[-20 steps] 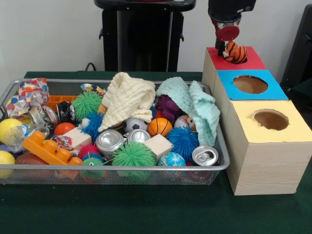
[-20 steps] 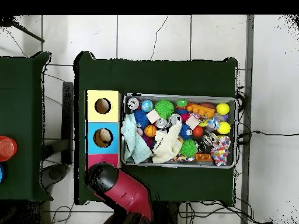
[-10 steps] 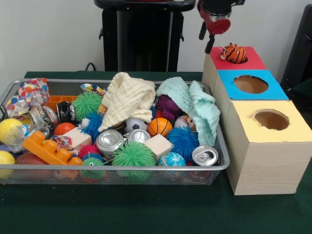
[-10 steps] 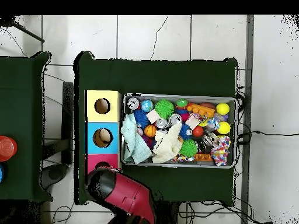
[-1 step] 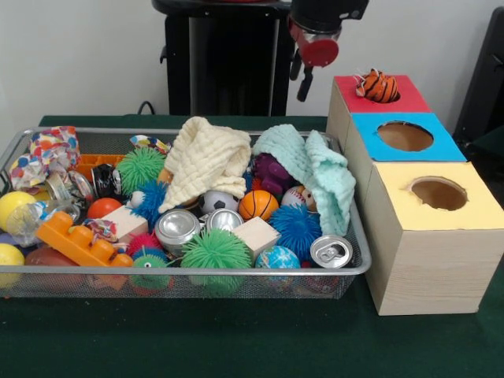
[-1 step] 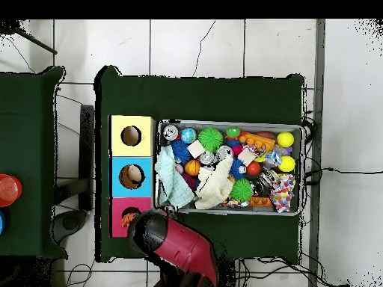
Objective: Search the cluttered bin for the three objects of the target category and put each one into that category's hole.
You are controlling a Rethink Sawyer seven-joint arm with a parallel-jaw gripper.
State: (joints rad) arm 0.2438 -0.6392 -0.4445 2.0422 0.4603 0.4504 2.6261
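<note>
A small orange striped tiger toy (image 5: 376, 85) sits in the hole of the red box (image 5: 409, 98), half sticking out; in the overhead view the toy (image 6: 129, 218) shows as an orange patch in that hole. My gripper (image 5: 298, 85) hangs open and empty above the table's back edge, left of the red box and behind the bin's right end. In the overhead view the red arm (image 6: 176, 245) covers it. The wire bin (image 5: 236, 272) holds mixed toys, with a purple toy (image 5: 273, 171) partly under the mint cloth (image 5: 319, 169).
The blue box (image 5: 453, 146) and yellow box (image 5: 480, 209) stand in a row with the red one, right of the bin. A cream cloth (image 5: 206, 157), spiky balls, sport balls, cans (image 5: 331, 251), wooden blocks and an orange brick (image 5: 75, 239) fill the bin.
The gripper let go of the tiger toy over the red box, and it now rests in the hole. The gripper then moved left, away from the boxes.
</note>
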